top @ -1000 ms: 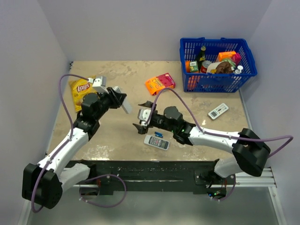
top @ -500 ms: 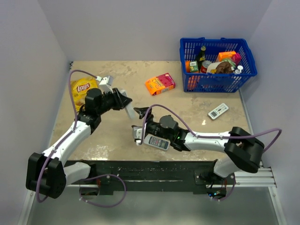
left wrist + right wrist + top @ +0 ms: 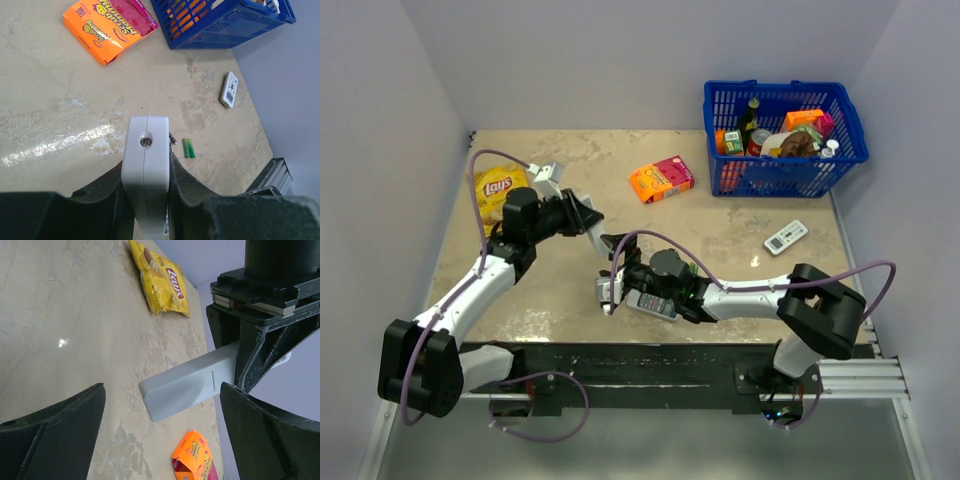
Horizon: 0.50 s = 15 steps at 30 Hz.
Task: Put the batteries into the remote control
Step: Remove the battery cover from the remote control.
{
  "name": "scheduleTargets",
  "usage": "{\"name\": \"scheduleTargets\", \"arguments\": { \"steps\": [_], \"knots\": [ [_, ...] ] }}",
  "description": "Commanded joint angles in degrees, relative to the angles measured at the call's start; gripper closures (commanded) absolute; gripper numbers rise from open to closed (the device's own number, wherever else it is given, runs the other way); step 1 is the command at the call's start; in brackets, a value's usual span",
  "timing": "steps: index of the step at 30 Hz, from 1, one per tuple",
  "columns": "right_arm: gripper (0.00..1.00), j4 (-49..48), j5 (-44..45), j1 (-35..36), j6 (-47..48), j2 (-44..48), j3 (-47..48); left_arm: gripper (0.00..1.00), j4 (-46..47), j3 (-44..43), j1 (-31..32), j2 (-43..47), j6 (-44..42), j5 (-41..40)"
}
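My left gripper [image 3: 147, 166] is shut on the slim white remote control [image 3: 146, 150], which it holds off the table. In the top view the remote control [image 3: 594, 233] juts from the left gripper [image 3: 582, 216] toward the right gripper [image 3: 610, 268]. In the right wrist view, the remote control's free end [image 3: 187, 384] lies ahead of the wide-open right gripper [image 3: 160, 427], between its spread fingers and apart from both. A dark battery end [image 3: 173, 139] peeks out beside the remote on the table; the rest of the batteries is hidden.
A green pair of cells [image 3: 188, 148] lies on the table. A buttoned remote [image 3: 650, 304] sits under the right arm, and a white display remote [image 3: 786, 236] lies at the right. An orange box [image 3: 661, 179], a Lay's bag [image 3: 498, 190] and a blue basket [image 3: 783, 170] stand farther back.
The right arm has moved only slightly, keeping its open gripper near the remote's free end. The left arm has moved the held remote slightly right.
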<state>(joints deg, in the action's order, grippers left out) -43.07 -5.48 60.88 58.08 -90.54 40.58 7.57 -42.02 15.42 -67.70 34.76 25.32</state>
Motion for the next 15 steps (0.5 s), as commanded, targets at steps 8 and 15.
{"name": "scheduleTargets", "arguments": {
  "steps": [8,15],
  "knots": [
    [0.03,-4.22,-0.68,0.47,0.36,-1.74,2.93,1.00,0.16,-2.98,-0.48,-0.85,1.27,2.27],
    [0.04,-2.29,-0.59,0.47,0.63,-2.62,3.80,1.00,0.16,-3.16,-0.48,-1.12,1.36,3.07]
  ]
}}
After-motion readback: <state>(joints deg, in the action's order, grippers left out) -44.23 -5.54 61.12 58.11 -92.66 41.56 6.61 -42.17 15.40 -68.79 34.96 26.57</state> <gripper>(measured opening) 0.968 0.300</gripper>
